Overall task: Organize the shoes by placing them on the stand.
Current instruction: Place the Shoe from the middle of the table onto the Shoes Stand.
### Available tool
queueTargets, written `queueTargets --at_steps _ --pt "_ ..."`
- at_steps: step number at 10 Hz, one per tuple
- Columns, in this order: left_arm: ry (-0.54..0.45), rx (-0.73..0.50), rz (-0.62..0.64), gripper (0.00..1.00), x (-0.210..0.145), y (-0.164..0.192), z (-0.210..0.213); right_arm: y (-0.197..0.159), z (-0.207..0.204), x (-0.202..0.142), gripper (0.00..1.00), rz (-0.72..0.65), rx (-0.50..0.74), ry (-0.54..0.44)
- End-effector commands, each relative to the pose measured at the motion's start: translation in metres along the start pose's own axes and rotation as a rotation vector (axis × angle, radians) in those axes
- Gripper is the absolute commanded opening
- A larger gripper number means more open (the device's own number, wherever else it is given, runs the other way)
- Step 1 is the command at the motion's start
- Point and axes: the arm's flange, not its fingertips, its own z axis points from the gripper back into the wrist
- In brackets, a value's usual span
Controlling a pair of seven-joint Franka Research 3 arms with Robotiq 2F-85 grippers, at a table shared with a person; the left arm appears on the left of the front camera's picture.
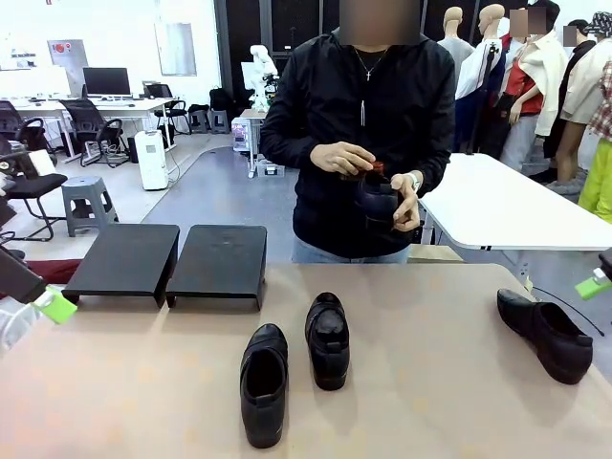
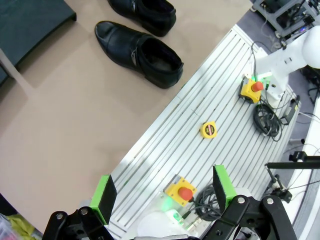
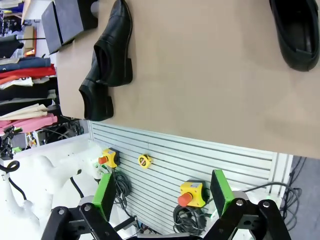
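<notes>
Two black glossy shoes lie mid-table, one [image 1: 264, 383] nearer me and one [image 1: 328, 339] just beyond it. Another shoe [image 1: 546, 334] lies at the right side. The person's hands hold one more shoe [image 1: 379, 201] above the far edge. The stand is two low black platforms [image 1: 124, 258] [image 1: 218, 263], side by side at the far left with bare tops. My left gripper [image 1: 53, 304] [image 2: 162, 192] hangs open and empty off the table's near left. My right gripper [image 1: 593, 283] [image 3: 162, 192] is open and empty off the right. The middle shoes [image 2: 140, 52] [image 3: 112, 47] lie far from both.
A slatted aluminium base [image 2: 200, 115] borders the table's near edge, carrying yellow emergency-stop boxes [image 2: 181, 190], a tape measure [image 2: 208, 130] and cables. A white table [image 1: 507, 206] stands behind the person at the right. Bare tan tabletop [image 1: 430, 382] spreads between the shoes.
</notes>
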Motion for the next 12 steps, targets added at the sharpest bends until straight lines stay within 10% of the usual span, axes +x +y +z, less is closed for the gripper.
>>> queueTargets --at_steps 1,4,9,12 --pt "-0.015 -0.017 -0.017 1.0 0.002 0.001 0.0 0.004 0.003 0.003 1.0 -0.019 0.021 -0.001" --pt "0.085 -0.066 -0.076 1.0 0.038 -0.041 -0.016 0.004 0.003 0.003 1.0 -0.019 0.021 -0.001" --pt "0.147 0.079 0.481 1.0 0.201 -0.113 -0.211 0.004 0.003 0.003 1.0 -0.019 0.021 -0.001" --pt "0.144 -0.002 0.398 1.0 0.161 -0.13 -0.205 0.004 0.003 0.003 1.0 -0.019 0.021 -0.001"
